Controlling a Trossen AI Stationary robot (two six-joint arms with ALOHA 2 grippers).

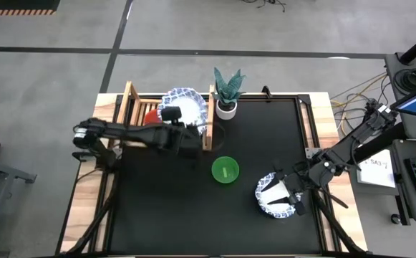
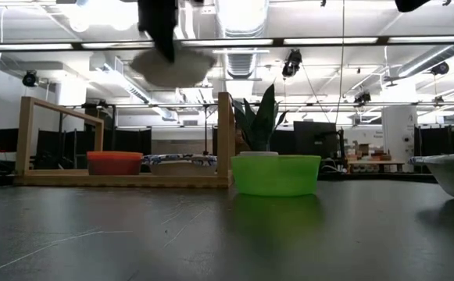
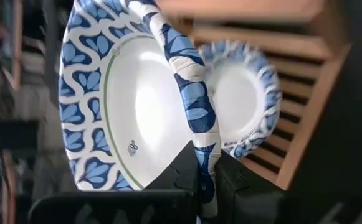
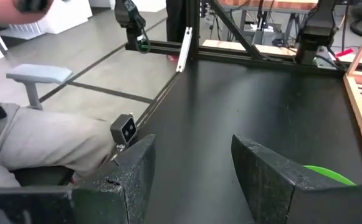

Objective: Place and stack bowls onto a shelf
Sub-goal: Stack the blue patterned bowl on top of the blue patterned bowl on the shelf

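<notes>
My left gripper (image 1: 187, 127) is shut on a white bowl with a blue patterned rim (image 1: 186, 106) and holds it above the wooden shelf (image 1: 130, 107); it shows high up in the low view (image 2: 172, 69). On the shelf sit a red bowl (image 2: 115, 162) and another patterned bowl (image 3: 246, 99), bottoms down. A green bowl (image 1: 225, 170) stands on the black mat. My right gripper (image 1: 285, 192) is open above a patterned bowl (image 1: 273, 204) at the mat's near right; its wrist view (image 4: 193, 180) shows nothing between the fingers. My left gripper pinches the held bowl's rim (image 3: 204, 146) between its two fingers, one finger on the inner side and one on the outer. The fingers come from above, pointing down. The bowl hangs lifted clear, over the shelf and the patterned bowl on it.
A white pot with a green plant (image 1: 227, 100) stands just right of the shelf's far end. The shelf's raised side rail (image 2: 225, 136) stands between the shelf and the green bowl. A person sits beyond the table's edge (image 4: 37, 143).
</notes>
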